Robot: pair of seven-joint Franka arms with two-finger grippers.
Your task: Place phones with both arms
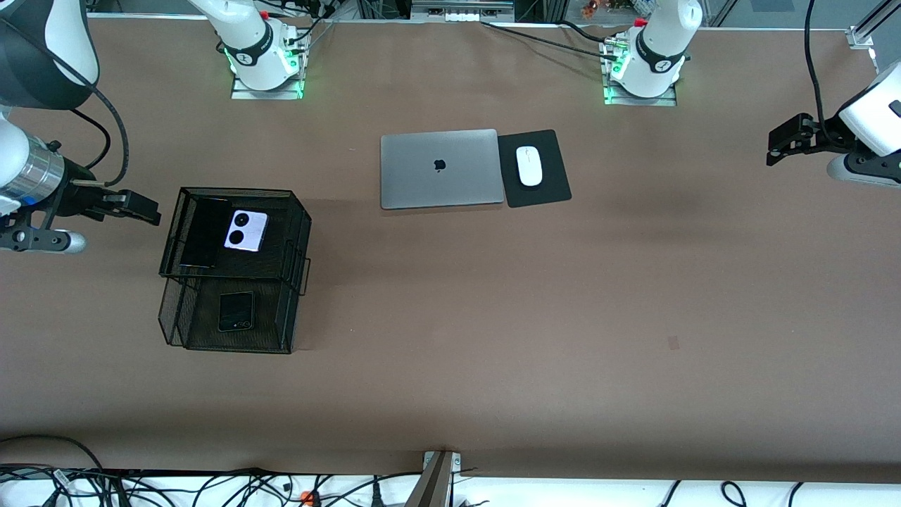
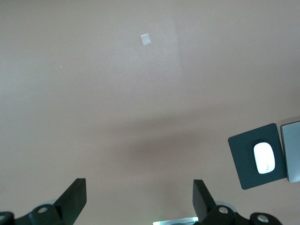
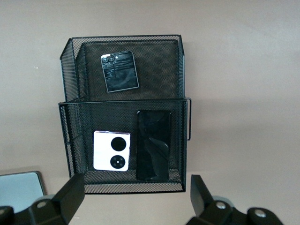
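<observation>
Front view shows a black wire-mesh organizer (image 1: 299, 232) toward the right arm's end of the table. Its upper tier holds the long black slab phone (image 1: 199, 232) beside the lilac-white phone (image 1: 246, 230); the lower tier, nearer the camera, holds the squarish black phone (image 1: 235, 311). All three look thin, rigid, glossy and likely slippery, best pinched across their narrow edges. The right gripper (image 1: 130, 204) hangs just beside the organizer, fingers spread, empty. The left gripper (image 1: 792, 137) waits over bare table, also spread.
</observation>
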